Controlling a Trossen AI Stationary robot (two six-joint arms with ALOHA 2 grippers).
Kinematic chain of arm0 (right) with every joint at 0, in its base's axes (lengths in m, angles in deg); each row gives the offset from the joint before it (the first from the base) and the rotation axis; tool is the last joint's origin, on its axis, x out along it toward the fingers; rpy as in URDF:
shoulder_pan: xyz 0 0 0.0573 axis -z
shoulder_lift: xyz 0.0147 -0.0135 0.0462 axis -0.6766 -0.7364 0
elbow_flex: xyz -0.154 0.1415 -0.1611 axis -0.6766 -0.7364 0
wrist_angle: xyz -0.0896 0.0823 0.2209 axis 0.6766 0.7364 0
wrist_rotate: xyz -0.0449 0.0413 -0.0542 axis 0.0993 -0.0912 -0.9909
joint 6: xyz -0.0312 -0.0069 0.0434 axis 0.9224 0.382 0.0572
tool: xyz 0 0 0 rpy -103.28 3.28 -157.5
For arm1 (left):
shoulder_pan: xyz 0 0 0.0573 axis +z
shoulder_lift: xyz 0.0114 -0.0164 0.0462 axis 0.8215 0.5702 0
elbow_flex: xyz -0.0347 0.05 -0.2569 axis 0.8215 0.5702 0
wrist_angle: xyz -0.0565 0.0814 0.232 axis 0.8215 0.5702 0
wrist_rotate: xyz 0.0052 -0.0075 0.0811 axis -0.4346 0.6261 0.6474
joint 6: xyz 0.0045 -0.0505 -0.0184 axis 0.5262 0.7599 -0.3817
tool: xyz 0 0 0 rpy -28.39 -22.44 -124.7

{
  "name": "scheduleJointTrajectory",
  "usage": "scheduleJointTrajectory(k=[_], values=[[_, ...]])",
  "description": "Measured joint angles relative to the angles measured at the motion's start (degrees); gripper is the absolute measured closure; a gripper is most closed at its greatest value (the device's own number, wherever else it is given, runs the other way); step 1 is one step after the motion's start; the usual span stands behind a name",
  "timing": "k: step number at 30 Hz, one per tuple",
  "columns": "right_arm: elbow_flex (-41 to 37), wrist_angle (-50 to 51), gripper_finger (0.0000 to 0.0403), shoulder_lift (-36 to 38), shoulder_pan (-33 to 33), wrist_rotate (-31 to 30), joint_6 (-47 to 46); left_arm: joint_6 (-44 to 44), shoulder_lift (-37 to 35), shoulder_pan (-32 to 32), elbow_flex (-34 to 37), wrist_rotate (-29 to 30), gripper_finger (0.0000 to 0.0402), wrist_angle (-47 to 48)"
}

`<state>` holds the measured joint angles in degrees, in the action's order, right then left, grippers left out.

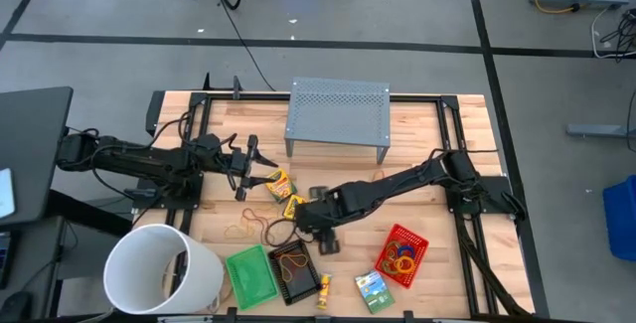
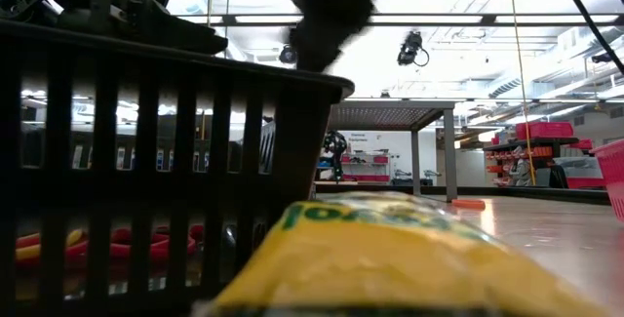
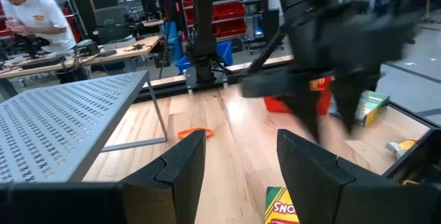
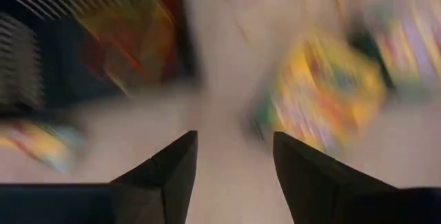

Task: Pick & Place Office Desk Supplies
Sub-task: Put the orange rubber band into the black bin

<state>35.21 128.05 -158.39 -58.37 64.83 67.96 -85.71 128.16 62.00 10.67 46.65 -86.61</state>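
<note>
In the high view my left gripper [image 1: 250, 167] is open and hovers just left of a yellow crayon box [image 1: 279, 182]; the left wrist view shows that box [image 3: 281, 209] below the open fingers [image 3: 241, 148]. A second crayon box [image 1: 293, 207] lies beside my right gripper [image 1: 325, 240]. That gripper is open above the table, just beyond the black mesh tray [image 1: 295, 268], and holds nothing [image 4: 234, 148]. A blue-and-green box [image 1: 373, 289] and the yellow glue stick [image 1: 324, 290] lie near the near edge. The red tray [image 1: 402, 253] holds coloured rings. The green tray [image 1: 250, 275] sits left of the black one.
The big white bucket [image 1: 164, 268] stands at the near left corner. The grey perforated stand [image 1: 338, 114] is at the far middle. Thin rubber bands [image 1: 244, 228] lie loose on the wood. An orange ring [image 3: 195, 133] lies near the stand. A person [image 3: 31, 17] works beyond the table.
</note>
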Motion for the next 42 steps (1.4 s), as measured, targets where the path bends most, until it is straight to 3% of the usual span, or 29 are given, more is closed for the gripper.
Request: scheduleJointTrajectory(k=[10, 15, 19, 22, 24, 28, 31, 34, 37, 42], values=[[0.0, -33.84, 0.0206, 0.01, 0.02, 15.64, 11.98, 0.01, 0.0, 0.0, -0.01, -0.7, 0.0216, 0.4], [0.0, -46.11, 0.0206, 0.07, 0.09, 23.22, 17.59, 0.14, 0.0, 0.0, -0.01, -0.83, 0.0216, 0.38], [0.0, -47.61, 0.0207, 0.84, 0.67, 25.13, 20.91, 0.62, -0.02, 0.0, -0.01, -1.11, 0.0216, 0.74], [-0.06, -42.5, 0.0207, 1.28, 2.02, 25.35, 21.54, 0.66, -0.02, 0.0, -0.01, -2.27, 0.0216, 1.33], [-3.86, -45.19, 0.0207, 1.53, 3.07, 25.44, 20.11, 0.68, -0.02, 0.0, -0.01, -2.41, 0.0216, 1.51], [-21.67, -70.13, 0.0207, 2.25, 5.69, 25.89, 11.25, 0.95, -0.02, -0.02, -0.01, -2.41, 0.0216, 1.99], [-36.54, -94.95, 0.0209, 3.94, 7.86, 23.26, 2.92, 1.06, -0.02, -0.04, -0.01, -2.42, 0.0216, 2.46], [-49.36, -106.24, 0.0218, 9.14, 9.52, 17.48, 1.3, 1.32, -0.02, -0.04, -0.01, -2.65, 0.0216, 2.87], [-59.71, -103.93, 0.0228, 17.93, 10.54, 10.13, 1.58, 1.28, -0.02, -0.03, 0.01, -2.65, 0.0216, 2.82], [-69.61, -87.21, 0.0237, 28.29, 8.86, -6.18, 1.45, 0.55, 0.0, -0.02, -0.01, -2.63, 0.0216, 2.86]])
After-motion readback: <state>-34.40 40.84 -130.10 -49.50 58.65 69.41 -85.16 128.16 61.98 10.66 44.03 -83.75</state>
